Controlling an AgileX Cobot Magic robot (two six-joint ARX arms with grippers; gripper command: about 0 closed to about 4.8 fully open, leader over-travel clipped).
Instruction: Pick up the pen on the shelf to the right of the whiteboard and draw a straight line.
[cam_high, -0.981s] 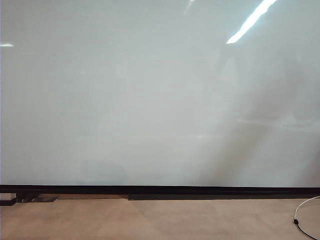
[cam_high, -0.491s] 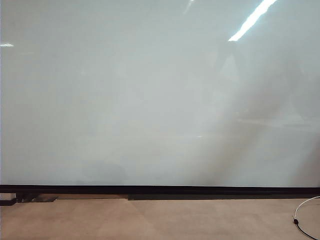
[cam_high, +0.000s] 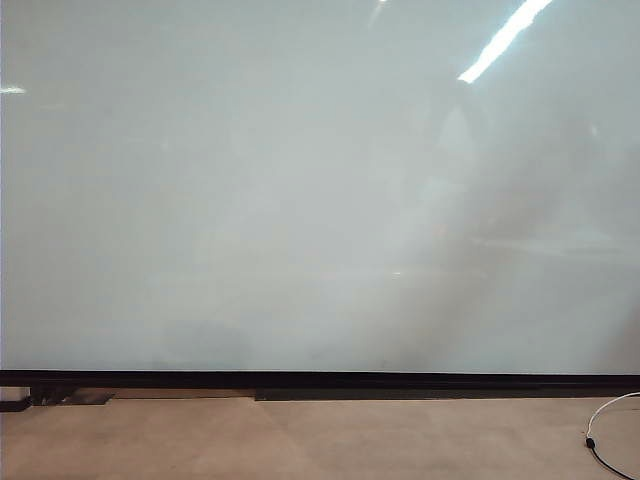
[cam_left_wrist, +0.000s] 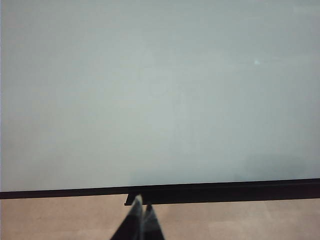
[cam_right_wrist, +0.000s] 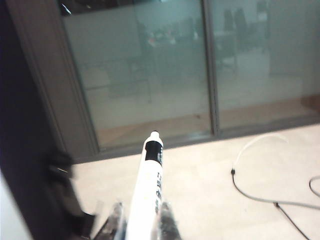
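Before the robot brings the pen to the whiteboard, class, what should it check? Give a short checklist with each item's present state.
1. Pen held between the right gripper jaws: ok.
2. Dark tip pointing away from the jaws: ok.
3. Whiteboard free of any drawn line: ok, none shows in the exterior view.
4. Pen facing the whiteboard: not ok; the right wrist view shows glass panels and floor instead.
5. Left gripper shut, low by the board's black lower strip: ok.
6. White cable clear of the arm's path: cannot tell.
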